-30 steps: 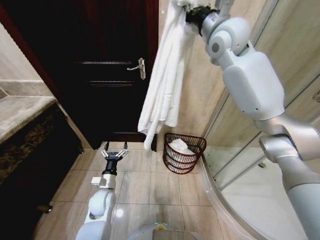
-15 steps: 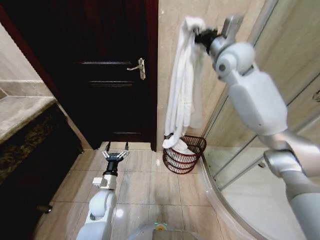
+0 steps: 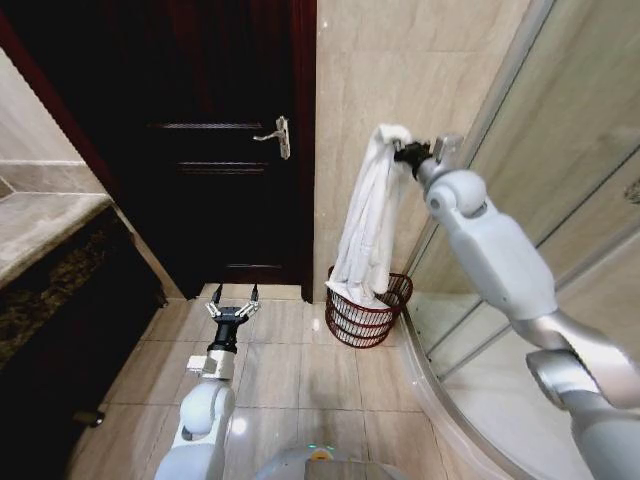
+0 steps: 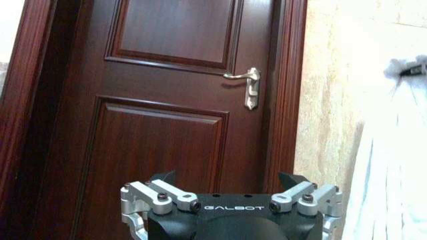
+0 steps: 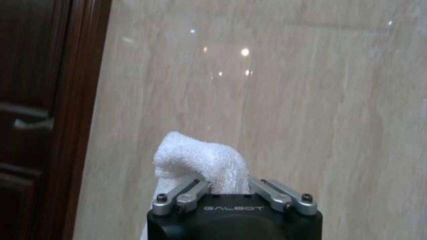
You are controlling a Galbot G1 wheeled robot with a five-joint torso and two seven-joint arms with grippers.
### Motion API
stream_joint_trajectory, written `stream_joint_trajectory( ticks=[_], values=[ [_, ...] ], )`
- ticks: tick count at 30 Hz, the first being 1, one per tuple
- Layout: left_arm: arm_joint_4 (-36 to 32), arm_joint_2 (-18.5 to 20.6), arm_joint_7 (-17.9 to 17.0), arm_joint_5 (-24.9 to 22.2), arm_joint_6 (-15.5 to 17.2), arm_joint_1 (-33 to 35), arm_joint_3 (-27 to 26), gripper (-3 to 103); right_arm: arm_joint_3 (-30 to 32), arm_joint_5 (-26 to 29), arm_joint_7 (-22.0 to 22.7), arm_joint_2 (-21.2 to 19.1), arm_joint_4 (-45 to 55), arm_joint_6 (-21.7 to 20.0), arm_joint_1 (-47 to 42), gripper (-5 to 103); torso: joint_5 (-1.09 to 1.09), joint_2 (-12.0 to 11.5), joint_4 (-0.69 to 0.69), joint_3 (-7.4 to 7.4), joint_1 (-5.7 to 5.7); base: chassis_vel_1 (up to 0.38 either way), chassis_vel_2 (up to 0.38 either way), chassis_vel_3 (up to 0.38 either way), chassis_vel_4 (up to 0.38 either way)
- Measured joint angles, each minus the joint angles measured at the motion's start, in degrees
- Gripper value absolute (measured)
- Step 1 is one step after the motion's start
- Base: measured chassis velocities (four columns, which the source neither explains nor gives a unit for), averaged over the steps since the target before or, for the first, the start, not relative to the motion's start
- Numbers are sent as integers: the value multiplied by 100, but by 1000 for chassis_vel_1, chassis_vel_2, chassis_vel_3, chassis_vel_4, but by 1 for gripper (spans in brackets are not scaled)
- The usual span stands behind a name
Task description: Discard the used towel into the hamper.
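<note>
A long white towel [image 3: 368,220] hangs from my right gripper [image 3: 403,152], which is shut on its top end in front of the beige wall. The towel's lower end reaches into the hamper [image 3: 368,315], a small dark reddish-brown wire basket on the floor by the wall. In the right wrist view the bunched towel [image 5: 200,167] sticks out between the fingers. My left gripper [image 3: 232,308] stays low over the floor tiles, open, pointing at the door; in its own wrist view the towel [image 4: 397,165] hangs at the edge.
A dark wooden door [image 3: 220,130] with a metal handle [image 3: 280,135] stands left of the wall. A stone counter [image 3: 50,225] sits at far left. The curved glass shower enclosure [image 3: 480,330] borders the hamper on the right.
My right arm has lowered and moved right with the towel, from near the frame top down toward the hamper; the towel's lower end now drops inside it. The left arm has not moved.
</note>
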Motion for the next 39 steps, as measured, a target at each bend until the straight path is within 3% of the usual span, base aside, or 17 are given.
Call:
stream_joint_trajectory(
  ticks=[9, 21, 30, 39],
  values=[
    [-103, -54, -4, 16, -58, 147, -40, 100, 99, -407, 5, 190, -86, 176, -800, 9, 2, 0, 0, 0, 0, 0, 0, 0, 0],
    [-175, -92, -17, 20, -120, 250, -60, 100, 130, -444, 88, 366, 423, 131, -1838, 9, 0, 0, 0, 0, -1, 0, 0, 0, 0],
    [-200, -95, -21, 49, -138, 317, -53, 100, 462, -552, 26, 621, -268, -6, -2321, 9, 1, 0, -1, 0, -1, 0, 0, 0, 0],
    [-203, -76, -21, 96, -171, 347, -59, 100, 621, -1109, -249, 1115, -1345, 14, -2403, 9, 1, 0, 0, 1, 0, 0, 0, 0, 0]
  ],
)
